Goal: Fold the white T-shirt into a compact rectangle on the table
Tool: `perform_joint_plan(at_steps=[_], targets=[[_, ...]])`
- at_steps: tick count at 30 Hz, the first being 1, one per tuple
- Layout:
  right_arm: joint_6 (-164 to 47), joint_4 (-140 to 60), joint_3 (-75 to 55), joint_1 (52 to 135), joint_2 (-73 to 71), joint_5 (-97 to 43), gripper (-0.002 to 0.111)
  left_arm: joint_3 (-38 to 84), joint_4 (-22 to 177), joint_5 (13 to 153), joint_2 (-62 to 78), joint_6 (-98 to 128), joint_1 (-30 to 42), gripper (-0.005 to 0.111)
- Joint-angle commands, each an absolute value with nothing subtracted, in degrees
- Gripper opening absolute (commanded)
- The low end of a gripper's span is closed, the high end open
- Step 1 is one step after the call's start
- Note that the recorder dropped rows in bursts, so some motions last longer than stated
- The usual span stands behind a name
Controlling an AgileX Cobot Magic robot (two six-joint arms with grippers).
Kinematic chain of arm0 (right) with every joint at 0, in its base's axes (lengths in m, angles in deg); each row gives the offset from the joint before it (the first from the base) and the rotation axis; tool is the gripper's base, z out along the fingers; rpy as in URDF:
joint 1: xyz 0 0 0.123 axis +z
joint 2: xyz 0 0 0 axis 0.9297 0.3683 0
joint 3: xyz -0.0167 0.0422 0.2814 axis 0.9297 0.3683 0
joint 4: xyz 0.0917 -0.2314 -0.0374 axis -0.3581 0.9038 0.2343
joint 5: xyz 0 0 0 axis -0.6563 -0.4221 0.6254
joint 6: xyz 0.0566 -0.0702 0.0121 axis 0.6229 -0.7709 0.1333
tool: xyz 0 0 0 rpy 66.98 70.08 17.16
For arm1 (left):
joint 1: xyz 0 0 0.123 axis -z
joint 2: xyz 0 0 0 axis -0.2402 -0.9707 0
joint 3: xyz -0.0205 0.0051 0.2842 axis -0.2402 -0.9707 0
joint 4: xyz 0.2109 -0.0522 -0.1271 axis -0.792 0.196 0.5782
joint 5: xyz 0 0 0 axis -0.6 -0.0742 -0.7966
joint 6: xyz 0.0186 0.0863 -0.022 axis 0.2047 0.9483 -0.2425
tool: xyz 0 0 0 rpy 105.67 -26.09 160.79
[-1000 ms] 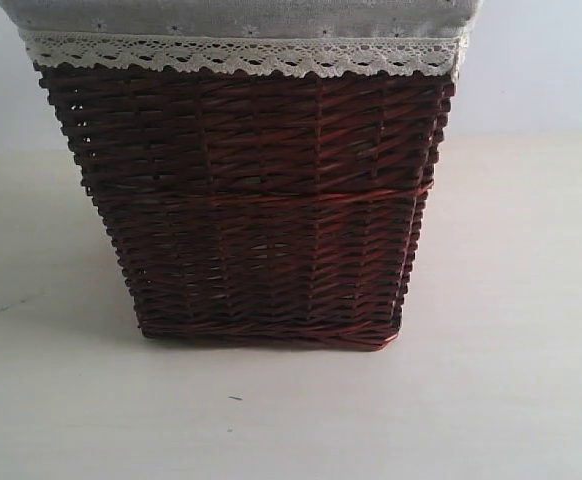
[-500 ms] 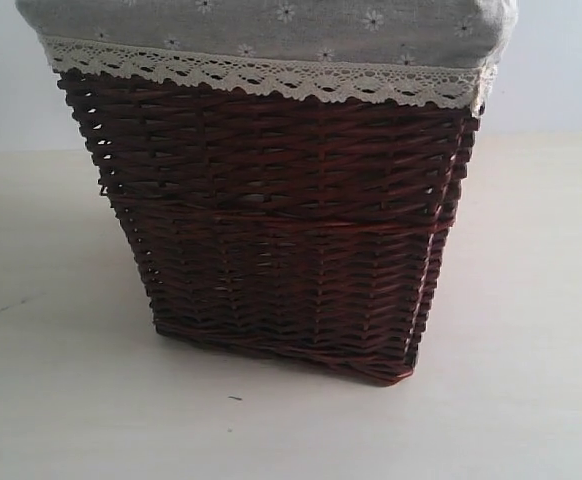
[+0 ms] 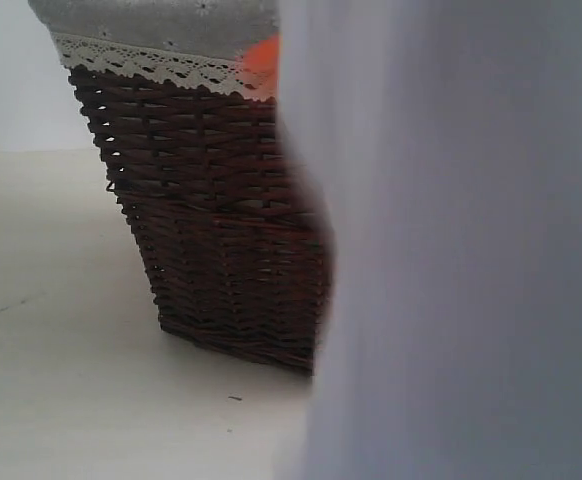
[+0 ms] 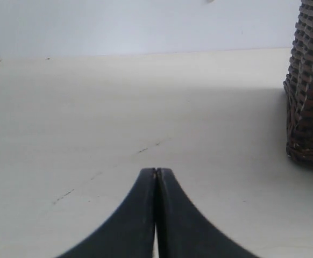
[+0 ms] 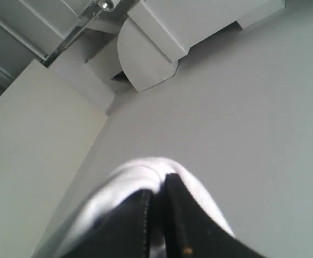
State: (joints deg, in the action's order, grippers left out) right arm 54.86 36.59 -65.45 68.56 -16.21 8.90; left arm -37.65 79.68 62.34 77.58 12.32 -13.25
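While the limp white cotton T-shirt (image 5: pixel 119 185) is pinched in the right gripper (image 5: pixel 157 185) — light, floppy — a hem below it is best taken by the shut, empty left gripper (image 4: pixel 156 173).

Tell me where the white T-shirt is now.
The white T-shirt, pinched in the right gripper, fills the right half of the exterior view, hiding the right part of the wicker basket.

Glowing softly and evenly, rather dim overall. Dropping faint shadow on table (image 3: pixel 81 330) left of wicker basket (image 3: pixel 211 220). Smearing white T-shirt (image 3: pixel 451 250) into unfocused grey blur right of basket. Bleeding overexposed orange patch (image 3: pixel 261 55) at basket's upper right edge.
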Motion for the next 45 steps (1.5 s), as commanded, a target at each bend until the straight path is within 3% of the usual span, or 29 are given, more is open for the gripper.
perform_joint_plan(at_steps=[1,4,7,16,20,23,35,40,45], targets=[[64.5,50.3,-65.9,68.4,-14.0,17.1,0.0,-37.6,79.7,62.9,78.0,12.2,-13.3,0.0],[64.5,59.9,-65.6,68.4,-12.6,31.9,0.0,-37.6,79.7,62.9,78.0,12.2,-13.3,0.0],[64.5,59.9,-62.8,68.4,-11.6,36.7,0.0,-37.6,79.7,62.9,78.0,12.2,-13.3,0.0],[62.8,59.9,-46.4,68.4,-10.8,32.2,0.0,-37.6,79.7,62.9,78.0,12.2,-13.3,0.0],[62.3,59.9,-39.6,68.4,-10.4,42.7,0.0,-37.6,79.7,62.9,78.0,12.2,-13.3,0.0],[59.5,59.9,-31.7,68.7,-11.4,42.7,0.0,-37.6,79.7,62.9,78.0,12.2,-13.3,0.0],[45.6,59.9,2.2,79.9,-19.8,42.7,0.0,-37.6,79.7,62.9,78.0,12.2,-13.3,0.0],[40.0,59.9,11.3,87.7,-16.1,28.0,0.0,-37.6,79.7,62.9,78.0,12.2,-13.3,0.0],[36.3,59.9,12.0,94.2,-8.0,13.1,0.0,-37.6,79.7,62.9,78.0,12.2,-13.3,0.0]])
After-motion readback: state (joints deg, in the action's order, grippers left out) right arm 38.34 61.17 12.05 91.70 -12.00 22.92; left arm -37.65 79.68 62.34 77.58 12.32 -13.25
